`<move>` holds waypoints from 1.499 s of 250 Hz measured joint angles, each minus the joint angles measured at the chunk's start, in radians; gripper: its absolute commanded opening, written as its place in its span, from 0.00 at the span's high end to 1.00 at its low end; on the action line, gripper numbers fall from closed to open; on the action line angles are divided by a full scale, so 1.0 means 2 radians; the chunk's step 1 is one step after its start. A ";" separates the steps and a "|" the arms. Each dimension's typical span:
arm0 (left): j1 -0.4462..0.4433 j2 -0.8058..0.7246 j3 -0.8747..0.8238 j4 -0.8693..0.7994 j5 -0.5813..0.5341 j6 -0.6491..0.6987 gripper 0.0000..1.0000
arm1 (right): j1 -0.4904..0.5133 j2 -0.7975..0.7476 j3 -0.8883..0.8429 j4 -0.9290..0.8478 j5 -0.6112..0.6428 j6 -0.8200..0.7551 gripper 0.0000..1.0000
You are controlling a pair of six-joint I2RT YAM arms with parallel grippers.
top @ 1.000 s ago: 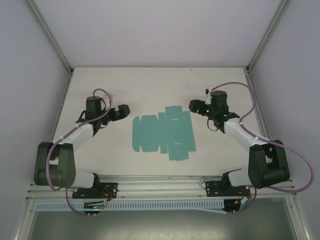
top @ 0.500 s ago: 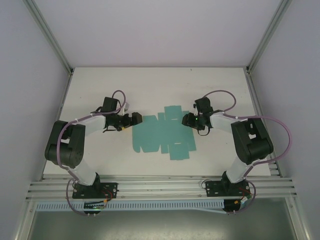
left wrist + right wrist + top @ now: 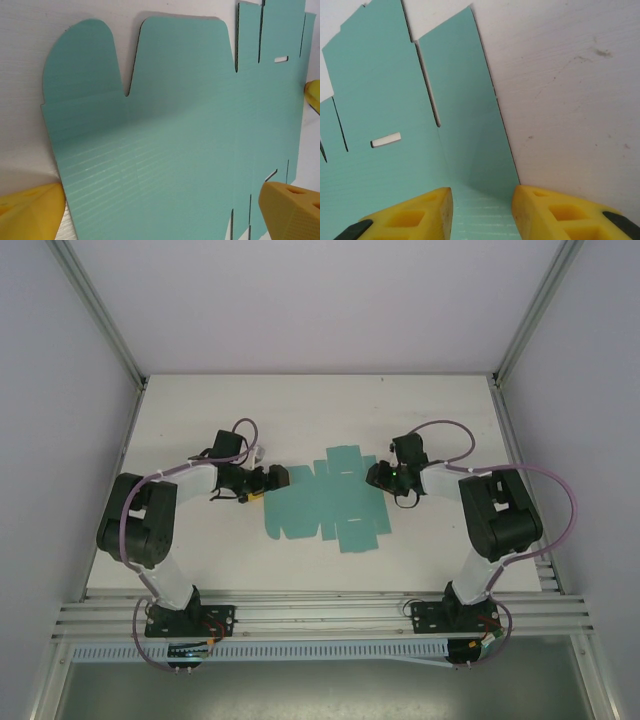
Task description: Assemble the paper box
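We work on a white table [image 3: 300, 410], and the paper box [image 3: 325, 505] lies on it near the middle as a flat teal die-cut sheet, no panel raised and no flap tucked. We judge the task to be at its very start: the approach to the first fold. Both arms reach inward and low. The left gripper [image 3: 268, 478] sits at the sheet's left end and the right gripper [image 3: 378, 474] at its far right corner, so the sheet lies between them. Through the left wrist camera we see the left gripper [image 3: 160, 217] spread wide, its yellow pads [image 3: 30, 212] well apart, with the sheet's left end lying between them. The right gripper [image 3: 482, 212] is partly closed, and the sheet's right edge runs between its fingers. Neither holds anything. We think the next move calls for getting a fingertip under a thin edge, perhaps by the rounded tabs [image 3: 80, 55] or beside the small slot [image 3: 386, 140], while the other arm pins the sheet so it does not slide.
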 measured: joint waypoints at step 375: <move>-0.033 -0.079 -0.002 0.149 0.093 -0.010 1.00 | -0.040 -0.106 -0.076 0.018 -0.041 -0.035 0.38</move>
